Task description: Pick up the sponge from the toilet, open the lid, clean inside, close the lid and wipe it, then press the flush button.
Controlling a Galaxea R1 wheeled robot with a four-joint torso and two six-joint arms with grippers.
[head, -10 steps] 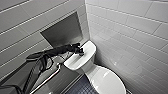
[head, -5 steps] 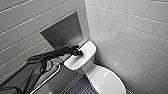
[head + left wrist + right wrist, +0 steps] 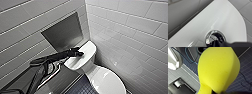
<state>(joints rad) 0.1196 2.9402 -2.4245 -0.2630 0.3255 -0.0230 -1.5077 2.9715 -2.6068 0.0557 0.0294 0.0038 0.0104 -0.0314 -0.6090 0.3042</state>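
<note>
White-tiled corner w/ the toilet [image 3: 88, 65]: vs a sec ago our left gripper [image 3: 79, 53] has barely moved, tip at the flush button [image 3: 215, 37]; we can't tell if it's spread. Lid [image 3: 107, 80] is down. Right gripper [image 3: 214, 91] pinches the sponge [image 3: 218, 69], away from the bowl. Prob. last step.

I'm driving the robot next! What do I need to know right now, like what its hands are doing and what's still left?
Left gripper: over the tank top, right at the chrome flush button. Whether it is open or shut can't be seen.
Right gripper: shut on the sponge, held in the air above the dark tiled floor.
The lid looks closed.
Done: sponge picked up. Whether the inside and the lid got cleaned, the pictures don't tell.
Left: the flush press. I can't tell if the button is pushed in yet.
</note>
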